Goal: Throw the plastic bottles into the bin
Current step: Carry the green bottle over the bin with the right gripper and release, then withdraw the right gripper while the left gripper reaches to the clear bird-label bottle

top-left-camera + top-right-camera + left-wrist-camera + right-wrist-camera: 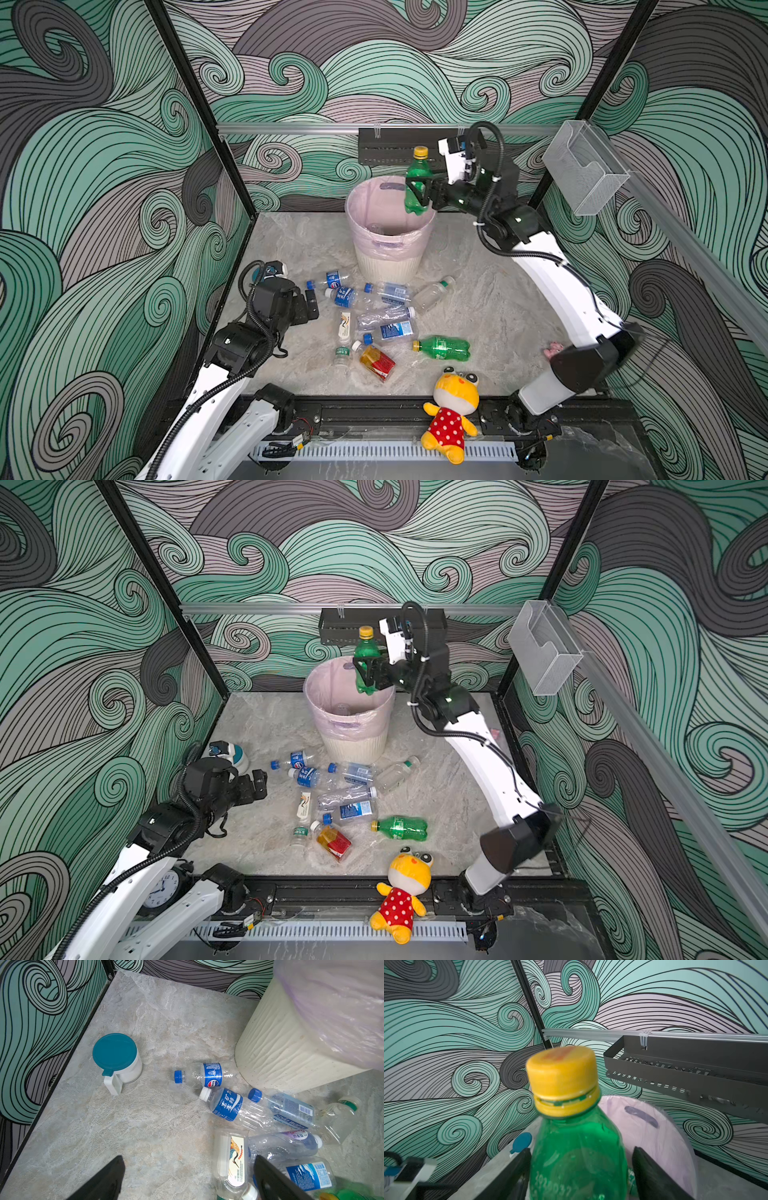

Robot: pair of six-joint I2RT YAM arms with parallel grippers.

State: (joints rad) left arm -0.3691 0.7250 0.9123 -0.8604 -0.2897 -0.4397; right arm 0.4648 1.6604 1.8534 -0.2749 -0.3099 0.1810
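A: Foreground?
B: The left gripper (189, 1159), jaws wide apart and empty, hangs above the table (478, 291) beside the loose plastic bottles (390, 316).
A: Farther back?
B: The right gripper (417, 191) is over the rim of the bin (351, 208). Its jaws are parted, one clear of the upright green bottle (417, 168): the release step. Next, probably: withdraw, then fetch another bottle.
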